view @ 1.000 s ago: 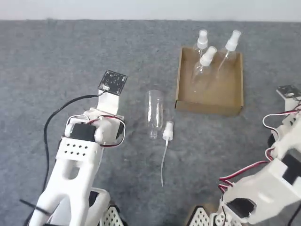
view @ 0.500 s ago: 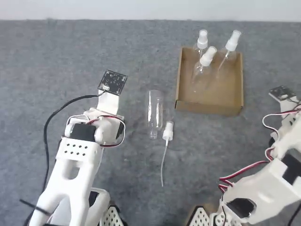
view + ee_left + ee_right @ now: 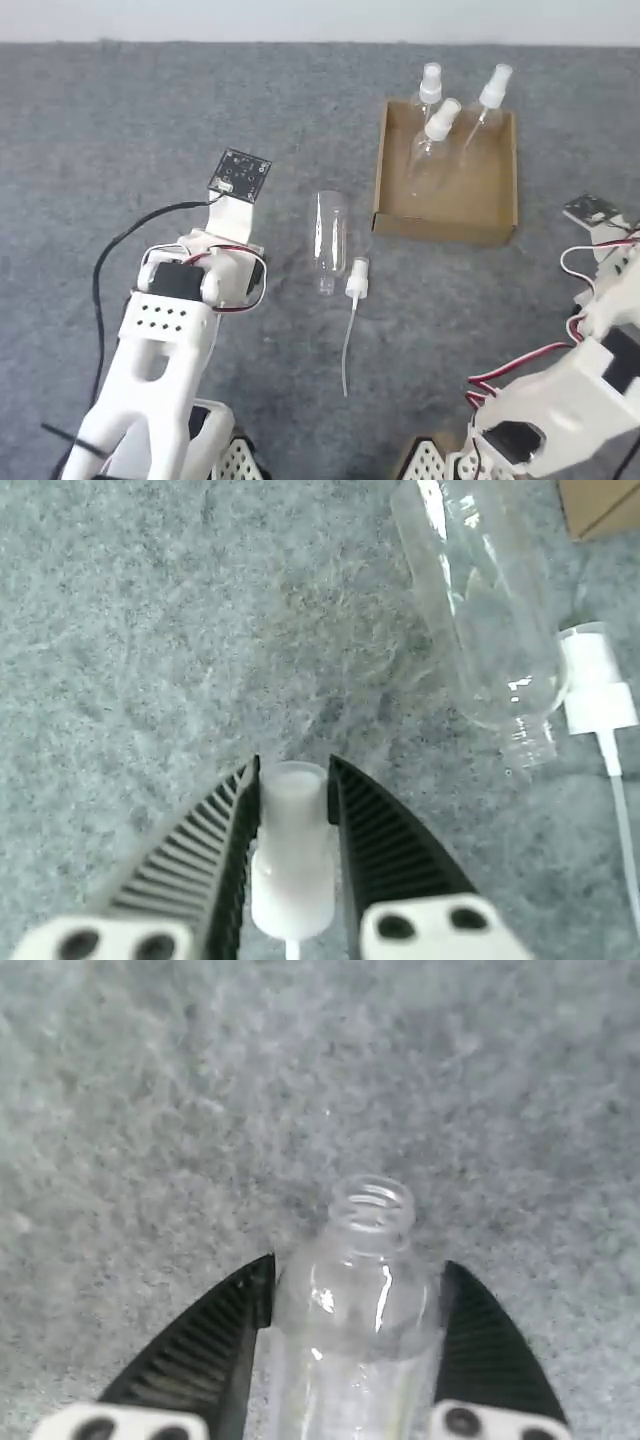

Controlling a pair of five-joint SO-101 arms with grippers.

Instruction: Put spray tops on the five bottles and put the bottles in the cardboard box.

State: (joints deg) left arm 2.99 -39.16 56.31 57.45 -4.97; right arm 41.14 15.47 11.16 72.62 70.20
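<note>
A grey table (image 3: 150, 100) seen from above. The left arm (image 3: 180, 330) stands at the near left corner, unmoved. The right arm (image 3: 580, 400), at the right edge, has crept slightly inward over the last second. The cardboard box (image 3: 440, 228) by the far right corner holds three capped bottles (image 3: 430, 150). An uncapped bottle (image 3: 328, 240) lies mid-table, with a loose spray top (image 3: 357, 278) just beside its neck. The right gripper (image 3: 358, 1268) is closing on an open bottle (image 3: 365, 1300). The left gripper (image 3: 293, 770) pinches a spray top (image 3: 293, 860). The creep probably lines the right gripper up to grasp the bottle.

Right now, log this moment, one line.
left jaws grip spray top | right jaws closing on uncapped bottle | box: three capped bottles | mat: loose bottle, loose top
</note>
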